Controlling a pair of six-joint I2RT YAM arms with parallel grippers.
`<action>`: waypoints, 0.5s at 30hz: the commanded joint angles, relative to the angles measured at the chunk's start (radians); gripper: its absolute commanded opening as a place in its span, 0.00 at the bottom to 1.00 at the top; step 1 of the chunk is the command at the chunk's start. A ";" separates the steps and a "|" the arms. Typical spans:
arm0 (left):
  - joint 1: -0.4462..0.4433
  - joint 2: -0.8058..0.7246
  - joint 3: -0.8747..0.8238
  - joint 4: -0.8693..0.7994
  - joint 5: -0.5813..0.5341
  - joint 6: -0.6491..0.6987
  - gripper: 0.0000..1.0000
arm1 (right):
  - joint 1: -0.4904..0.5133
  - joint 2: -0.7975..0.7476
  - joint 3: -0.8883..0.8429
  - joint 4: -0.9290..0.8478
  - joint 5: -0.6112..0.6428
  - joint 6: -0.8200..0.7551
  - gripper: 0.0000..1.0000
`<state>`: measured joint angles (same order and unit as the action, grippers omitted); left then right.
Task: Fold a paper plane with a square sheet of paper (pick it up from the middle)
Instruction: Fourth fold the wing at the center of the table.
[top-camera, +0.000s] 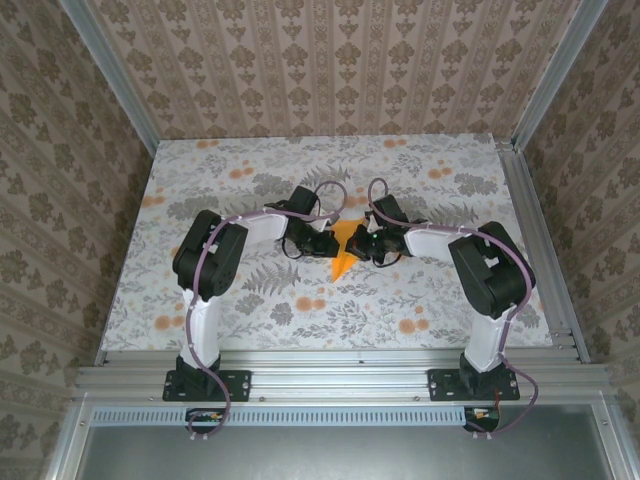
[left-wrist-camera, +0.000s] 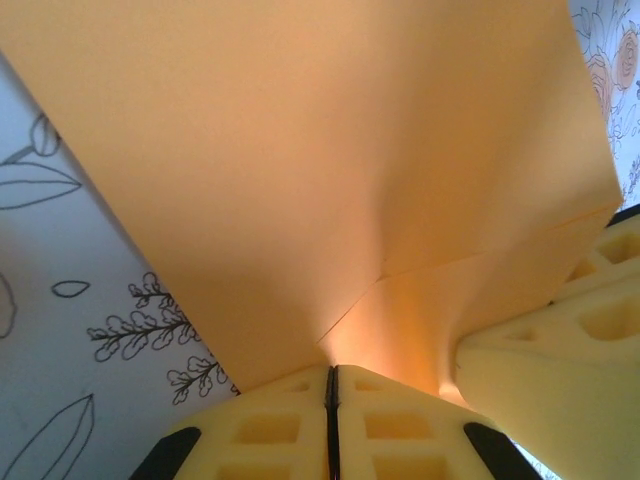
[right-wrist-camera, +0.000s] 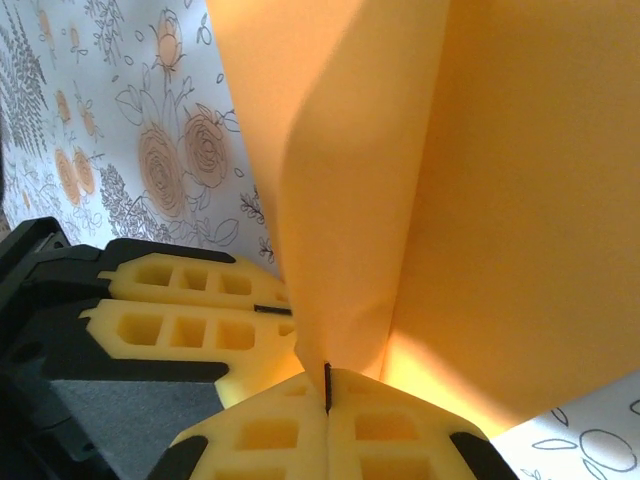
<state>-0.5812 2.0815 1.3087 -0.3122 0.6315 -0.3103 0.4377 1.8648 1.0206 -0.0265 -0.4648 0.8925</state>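
Pinching the square sheet of paper (top-camera: 343, 250) above the floral cloth (top-camera: 420, 300): left gripper (left-wrist-camera: 331, 382) and right gripper (right-wrist-camera: 327, 388) both closed on it. Likely light, floppy, tear-prone; hold beside creases.

Cloth: grey floral cloth (top-camera: 250, 300), printed with leaf sprigs and small orange flowers, spread flat over the table top.
Back wall (top-camera: 330, 70): beige damask pattern, standing along the cloth's far edge.
Side walls: same pattern; left wall (top-camera: 50, 200) and right wall (top-camera: 600, 200) flank the cloth.
Corner posts: left post (top-camera: 108, 70) and right post (top-camera: 559, 70), aluminium, rising from the cloth's far corners.
Near rail (top-camera: 340, 380): aluminium, along the cloth's near edge.
Slotted strip (top-camera: 340, 412): grey, just beyond that rail, on the side away from the cloth.
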 joint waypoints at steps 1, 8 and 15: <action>0.001 0.062 -0.048 -0.034 -0.054 -0.008 0.09 | 0.006 0.021 0.024 0.013 -0.025 -0.007 0.05; 0.011 0.039 -0.069 -0.011 -0.032 -0.023 0.07 | 0.008 0.042 0.027 0.046 -0.040 0.008 0.05; 0.021 0.034 -0.081 0.023 0.000 -0.047 0.03 | 0.007 0.059 0.030 0.070 -0.049 0.023 0.05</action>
<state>-0.5613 2.0792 1.2732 -0.2527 0.6868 -0.3405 0.4377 1.8942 1.0225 0.0238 -0.4892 0.8974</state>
